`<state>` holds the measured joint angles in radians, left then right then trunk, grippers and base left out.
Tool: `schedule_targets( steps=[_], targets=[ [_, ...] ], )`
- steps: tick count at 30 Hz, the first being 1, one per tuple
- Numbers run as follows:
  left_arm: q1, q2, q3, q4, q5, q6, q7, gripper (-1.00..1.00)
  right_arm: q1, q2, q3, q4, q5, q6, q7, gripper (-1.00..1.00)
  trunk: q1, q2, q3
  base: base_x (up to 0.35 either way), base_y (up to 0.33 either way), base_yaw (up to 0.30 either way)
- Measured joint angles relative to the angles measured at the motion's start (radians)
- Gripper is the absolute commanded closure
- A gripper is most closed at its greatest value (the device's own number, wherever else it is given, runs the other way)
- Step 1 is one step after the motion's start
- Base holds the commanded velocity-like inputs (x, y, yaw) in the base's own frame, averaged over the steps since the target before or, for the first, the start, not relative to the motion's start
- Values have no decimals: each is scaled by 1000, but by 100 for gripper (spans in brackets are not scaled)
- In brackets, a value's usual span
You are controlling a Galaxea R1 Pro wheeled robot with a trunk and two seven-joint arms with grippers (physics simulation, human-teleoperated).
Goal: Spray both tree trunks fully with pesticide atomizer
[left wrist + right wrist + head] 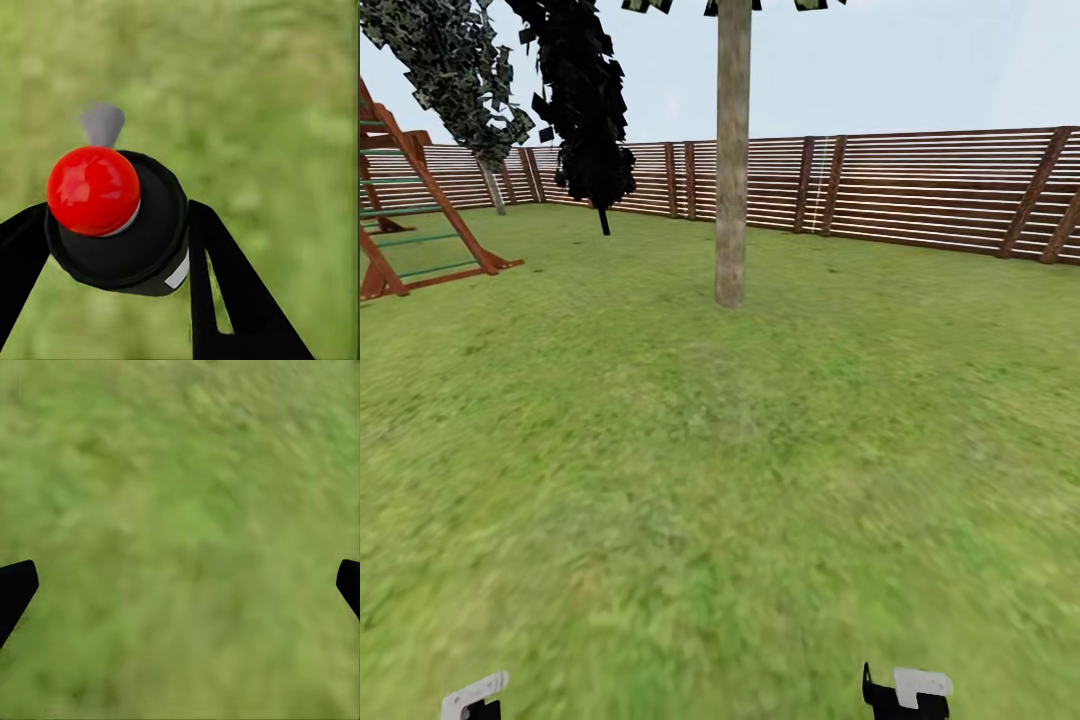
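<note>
lawn [760, 480] green | tree trunk [732, 150] mottled grey-beige | fence [920, 190] brown slats

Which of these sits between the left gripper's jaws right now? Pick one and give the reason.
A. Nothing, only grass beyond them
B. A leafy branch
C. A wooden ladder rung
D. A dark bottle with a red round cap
D. In the left wrist view the left gripper has its dark jaws against either side of the pesticide atomizer, a dark body topped by a red ball, with blurred lawn behind.

No text, label, brand, number or sign can be read on anything here.
</note>
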<state>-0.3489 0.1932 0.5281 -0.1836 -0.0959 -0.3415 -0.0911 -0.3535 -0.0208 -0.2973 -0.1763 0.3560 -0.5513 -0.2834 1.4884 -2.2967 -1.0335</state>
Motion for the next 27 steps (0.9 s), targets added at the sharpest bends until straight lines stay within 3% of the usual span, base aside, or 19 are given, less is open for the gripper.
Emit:
schedule_targets(
  steps=[27],
  targets=[
    [0,0,-1,1,0,0,0,100,0,0,0,0,0,0,0,-100,0,0,0,340,0,0]
  ],
)
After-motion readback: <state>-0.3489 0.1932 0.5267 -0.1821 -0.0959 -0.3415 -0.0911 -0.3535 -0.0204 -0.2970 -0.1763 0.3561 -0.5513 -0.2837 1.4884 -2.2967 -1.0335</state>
